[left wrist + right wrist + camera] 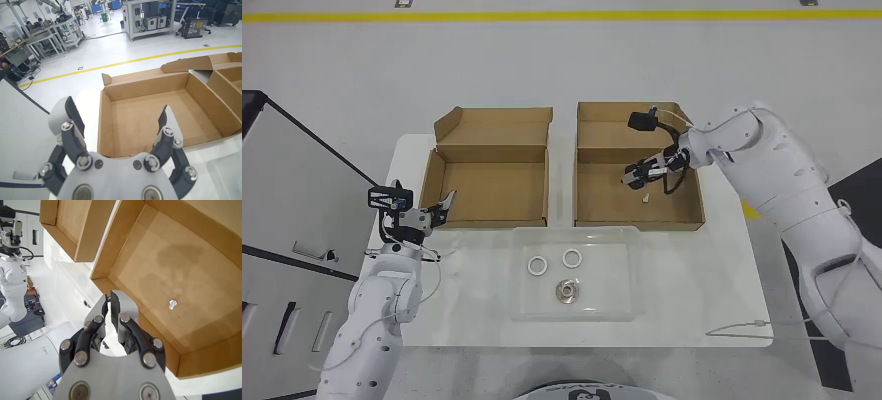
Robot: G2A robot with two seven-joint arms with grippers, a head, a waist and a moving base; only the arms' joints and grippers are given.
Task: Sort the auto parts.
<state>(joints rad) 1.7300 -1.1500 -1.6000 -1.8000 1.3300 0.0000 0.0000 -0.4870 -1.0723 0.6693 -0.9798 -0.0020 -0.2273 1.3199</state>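
My right gripper (109, 298) hovers over the right cardboard box (687, 215) and is shut on a small threaded bolt (108, 298) pinched at its fingertips. From above, the same gripper (630, 178) sits over the box's left half. Another silver bolt (172, 304) lies on that box's floor (646, 198). A clear tray (612, 305) at the table's front holds two white rings (538, 266) (572, 258) and a metal flanged part (566, 291). My left gripper (117, 113) is open beside the left box (105, 121), at its near-left corner (437, 207), holding nothing.
The left cardboard box (487, 222) has nothing inside it. Both boxes have flaps raised at the far side. The white table (712, 300) has bare surface right of the tray. A thin cable (737, 327) lies near the table's front right corner.
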